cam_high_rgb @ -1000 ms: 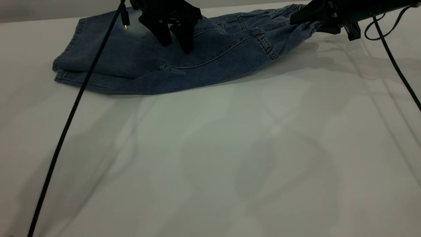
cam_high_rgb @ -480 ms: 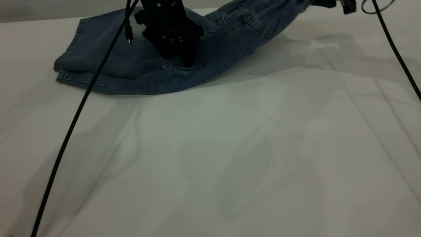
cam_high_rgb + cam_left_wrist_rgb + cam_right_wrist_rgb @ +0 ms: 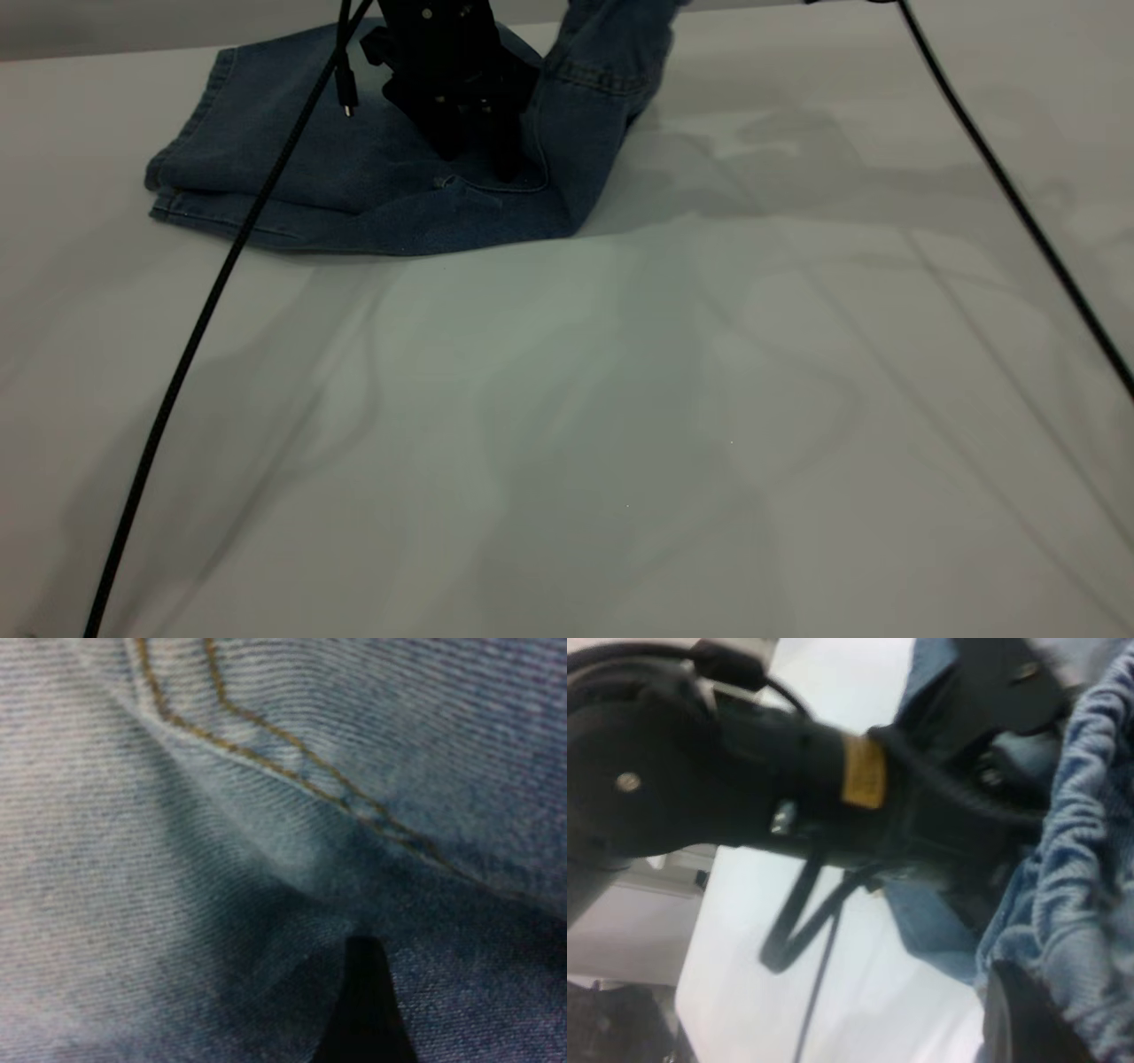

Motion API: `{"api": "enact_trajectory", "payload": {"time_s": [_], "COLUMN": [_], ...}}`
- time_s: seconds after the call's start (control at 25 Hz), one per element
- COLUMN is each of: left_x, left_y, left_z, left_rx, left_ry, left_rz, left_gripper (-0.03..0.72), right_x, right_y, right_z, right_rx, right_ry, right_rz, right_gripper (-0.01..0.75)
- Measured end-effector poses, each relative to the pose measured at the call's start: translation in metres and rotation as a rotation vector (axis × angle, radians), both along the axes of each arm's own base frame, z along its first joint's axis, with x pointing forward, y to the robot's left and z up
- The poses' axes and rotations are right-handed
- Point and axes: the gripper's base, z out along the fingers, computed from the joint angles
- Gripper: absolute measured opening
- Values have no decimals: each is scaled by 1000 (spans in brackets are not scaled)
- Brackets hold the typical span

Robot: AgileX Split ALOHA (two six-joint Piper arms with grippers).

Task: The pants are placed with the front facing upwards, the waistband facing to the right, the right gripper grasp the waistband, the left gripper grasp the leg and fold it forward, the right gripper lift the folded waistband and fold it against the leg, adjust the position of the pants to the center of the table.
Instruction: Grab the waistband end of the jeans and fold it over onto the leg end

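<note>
The blue denim pants (image 3: 292, 168) lie at the far left of the table (image 3: 620, 399), legs doubled flat. Their right part (image 3: 611, 53) rises steeply out of the exterior view's top edge. My left gripper (image 3: 478, 155) stands on the middle of the pants, its two black fingers apart and pressed into the cloth beside a tan-stitched seam (image 3: 292, 771). The right gripper (image 3: 1063, 992) is outside the exterior view. In the right wrist view it is shut on the ruched waistband (image 3: 1090, 859), held in the air beside the left arm (image 3: 744, 771).
A black cable (image 3: 204, 310) runs from the left arm diagonally down to the near left edge. Another cable (image 3: 1001, 186) crosses the right side. A short plug (image 3: 345, 89) dangles beside the left gripper. Bare tabletop fills the near half and the right.
The right gripper has carried the waistband up and to the left, out of the exterior view, so the right part now stands up. The left gripper dropped onto the pants, then stayed.
</note>
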Motion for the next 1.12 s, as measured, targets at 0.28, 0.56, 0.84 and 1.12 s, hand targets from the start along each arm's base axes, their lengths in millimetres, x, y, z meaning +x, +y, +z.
{"api": "enact_trajectory", "payload": {"time_s": [0.28,0.56,0.84,1.12], "left_x": [-1,12,19,29], "left_y": [0,-2,17,46], "left_z": [10,74,90,91], "left_rx": [13,-36,111,137], "left_ry": [35,-128,-215,-223], "left_rz": [-6,-7,29,118], "left_gripper": [493,493,493,493], "right_x": [1,1,1,2], "right_y": [1,0,0,0], "right_z": [0,-2,-2,-3], "right_rx": [-2,-17,-22,-30], "right_ry": [-1,-3,-4,-5], "right_rz": [-15,-19,-16,-20], "right_gripper": [98,98,98,98]}}
